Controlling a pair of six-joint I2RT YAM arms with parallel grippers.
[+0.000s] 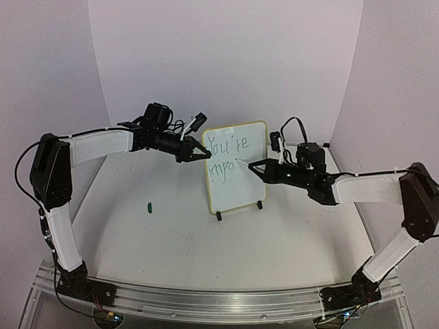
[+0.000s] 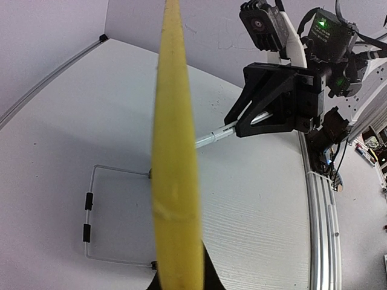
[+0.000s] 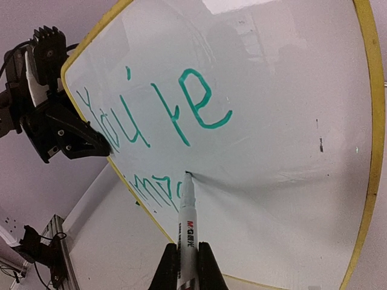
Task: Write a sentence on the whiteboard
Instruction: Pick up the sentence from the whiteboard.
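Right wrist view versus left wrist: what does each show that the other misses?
Only right wrist: green handwritten marker words on the face of the small white, yellow-framed whiteboard, tip of the white marker pen touching it. Only left wrist: the thin wire stand with black feet behind it. Both: the whiteboard and that pen clamped in the right jaws.

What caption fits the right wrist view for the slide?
Right end effector holds white marker against yellow-framed whiteboard under green handwriting.

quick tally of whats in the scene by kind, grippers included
whiteboard: 1
marker: 1
small green piece, lying loose: 1
grippers: 2 (left gripper, right gripper)
total: 5
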